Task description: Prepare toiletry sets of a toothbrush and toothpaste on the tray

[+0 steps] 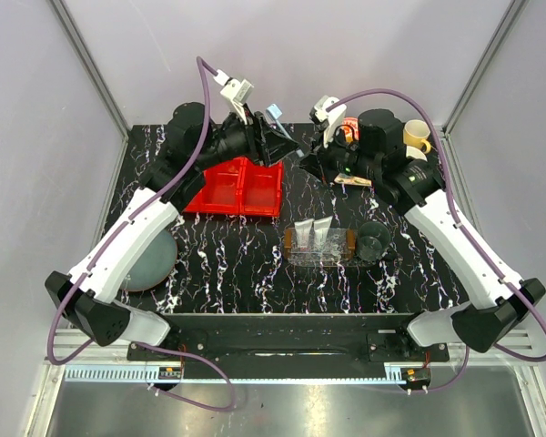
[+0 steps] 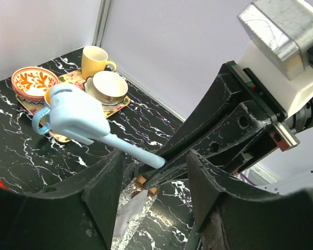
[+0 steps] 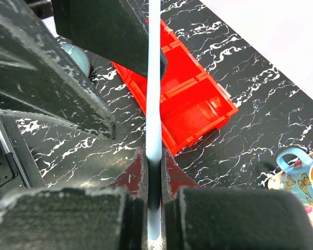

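Observation:
The pale blue toothbrush is held in the air above the back of the table, head up. My right gripper is shut on its handle. In the left wrist view the toothbrush runs down into the right gripper's fingers. My left gripper is open, with its fingers spread on either side of the handle end and not touching it. The clear tray with orange-brown ends lies at the table's middle. Two white toothpaste tubes lie side by side in it.
Red bins stand at the back left below my left gripper and show in the right wrist view. A grey bowl is at the left, and a dark cup is right of the tray. A floral tray with mugs is at the back right.

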Controlling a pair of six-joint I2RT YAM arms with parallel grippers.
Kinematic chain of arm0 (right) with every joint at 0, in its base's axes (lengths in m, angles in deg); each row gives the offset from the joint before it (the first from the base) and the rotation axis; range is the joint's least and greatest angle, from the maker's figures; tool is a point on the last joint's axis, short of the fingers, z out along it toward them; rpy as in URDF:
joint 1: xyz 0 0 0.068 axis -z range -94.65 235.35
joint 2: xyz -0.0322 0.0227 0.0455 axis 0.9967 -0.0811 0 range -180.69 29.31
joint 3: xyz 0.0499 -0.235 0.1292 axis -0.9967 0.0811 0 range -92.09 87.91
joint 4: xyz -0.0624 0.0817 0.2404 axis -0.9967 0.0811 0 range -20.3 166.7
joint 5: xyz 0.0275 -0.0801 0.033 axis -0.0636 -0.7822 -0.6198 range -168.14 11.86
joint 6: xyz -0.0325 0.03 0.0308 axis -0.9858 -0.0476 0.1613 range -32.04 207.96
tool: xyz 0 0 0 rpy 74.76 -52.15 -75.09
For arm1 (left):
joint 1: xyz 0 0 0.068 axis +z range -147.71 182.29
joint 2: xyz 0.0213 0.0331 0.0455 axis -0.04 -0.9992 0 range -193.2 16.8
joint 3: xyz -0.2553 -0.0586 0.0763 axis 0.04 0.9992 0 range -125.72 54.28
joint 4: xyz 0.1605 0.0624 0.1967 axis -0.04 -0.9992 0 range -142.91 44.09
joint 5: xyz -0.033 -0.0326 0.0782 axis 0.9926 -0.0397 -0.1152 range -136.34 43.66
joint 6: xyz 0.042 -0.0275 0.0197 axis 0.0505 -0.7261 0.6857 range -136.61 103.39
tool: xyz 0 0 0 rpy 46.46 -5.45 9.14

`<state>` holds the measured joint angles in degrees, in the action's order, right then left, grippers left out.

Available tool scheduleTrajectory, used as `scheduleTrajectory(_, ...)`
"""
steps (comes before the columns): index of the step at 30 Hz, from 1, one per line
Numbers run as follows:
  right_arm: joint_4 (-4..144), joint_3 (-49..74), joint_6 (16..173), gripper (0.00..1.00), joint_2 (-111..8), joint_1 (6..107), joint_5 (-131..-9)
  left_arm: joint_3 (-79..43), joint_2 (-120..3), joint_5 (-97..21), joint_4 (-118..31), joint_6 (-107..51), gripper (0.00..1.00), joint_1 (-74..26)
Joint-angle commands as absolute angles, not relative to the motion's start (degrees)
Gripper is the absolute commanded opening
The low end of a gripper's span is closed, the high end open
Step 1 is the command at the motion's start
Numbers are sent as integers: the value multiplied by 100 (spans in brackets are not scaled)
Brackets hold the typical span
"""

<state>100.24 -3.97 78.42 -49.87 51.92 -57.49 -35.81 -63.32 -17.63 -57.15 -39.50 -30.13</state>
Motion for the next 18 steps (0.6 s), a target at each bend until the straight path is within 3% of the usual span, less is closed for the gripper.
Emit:
scheduleTrajectory(1, 9580, -376, 8014, 0, -4698, 5195, -5687, -3423, -6275, -1435, -5031, -4236, 54, -2935)
scheduleTrajectory(12, 9545, -517, 8216, 0, -4777, 5195, -5564, -3054, -6230, -1216, -4617, -4622, 58, -2829)
scheduleTrajectory(18, 9518, -534, 8278, 0, -4821, 5195, -5502, -2975, -6353, -978, -4213, -4930, 52, -2838)
